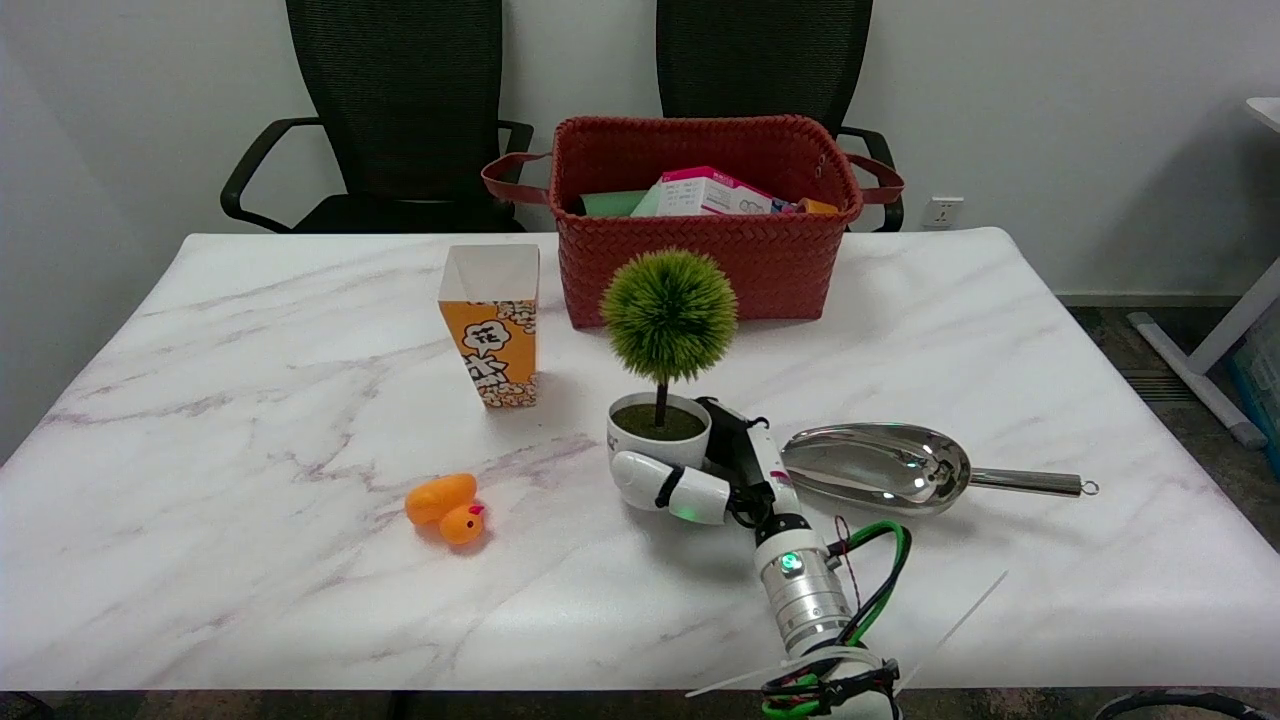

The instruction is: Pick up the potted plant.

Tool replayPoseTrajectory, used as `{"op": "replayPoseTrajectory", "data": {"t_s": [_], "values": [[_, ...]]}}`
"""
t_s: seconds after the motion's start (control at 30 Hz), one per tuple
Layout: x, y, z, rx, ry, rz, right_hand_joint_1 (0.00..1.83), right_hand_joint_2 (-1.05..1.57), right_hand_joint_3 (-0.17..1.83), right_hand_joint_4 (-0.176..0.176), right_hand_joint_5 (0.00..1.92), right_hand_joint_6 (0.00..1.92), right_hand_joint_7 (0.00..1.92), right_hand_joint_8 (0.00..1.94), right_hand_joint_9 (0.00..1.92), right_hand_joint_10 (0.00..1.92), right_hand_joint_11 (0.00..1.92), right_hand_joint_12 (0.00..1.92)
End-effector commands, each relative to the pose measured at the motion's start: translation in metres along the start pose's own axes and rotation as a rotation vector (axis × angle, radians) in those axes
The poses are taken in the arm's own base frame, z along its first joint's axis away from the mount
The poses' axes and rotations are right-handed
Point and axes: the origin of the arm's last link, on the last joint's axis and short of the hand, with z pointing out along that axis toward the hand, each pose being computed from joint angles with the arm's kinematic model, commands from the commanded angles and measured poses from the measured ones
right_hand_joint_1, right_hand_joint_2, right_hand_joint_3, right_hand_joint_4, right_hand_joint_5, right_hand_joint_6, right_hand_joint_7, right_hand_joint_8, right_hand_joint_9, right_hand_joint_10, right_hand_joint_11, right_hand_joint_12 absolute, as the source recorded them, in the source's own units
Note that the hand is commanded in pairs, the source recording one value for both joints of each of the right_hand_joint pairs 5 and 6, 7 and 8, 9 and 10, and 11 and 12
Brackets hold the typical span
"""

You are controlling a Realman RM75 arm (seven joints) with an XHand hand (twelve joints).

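White pot: plant [661,420] gripped low, where its weight sits.
Hand: right hand [706,477] wraps the pot, fingers clamped.
Tabletop: scoop [877,467] just beside.

— What's on the marble table [250,330] over there?

— An orange popcorn box [489,326] standing upright, a rubber duck [446,508] nearer us, a shiny metal scoop [890,468] lying on the right.

— And at the back?

— A red woven basket [705,250] with boxes [708,192] inside, two black chairs [400,110] behind it.
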Motion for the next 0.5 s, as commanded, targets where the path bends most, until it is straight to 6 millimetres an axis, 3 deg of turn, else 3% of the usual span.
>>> {"op": "replayPoseTrajectory", "data": {"t_s": [0.03,0.5], "values": [[0.001,-0.002,0.001,0.013,0.008,0.01,0.99,0.69,0.43,0.0,0.92,0.92,1.3,1.3,0.99,0.99,0.62,0.62],[0.008,-0.018,0.012,0.081,0.038,-0.004,1.02,0.74,0.37,0.0,0.87,0.87,1.34,1.34,1.1,1.1,0.69,0.69]]}}
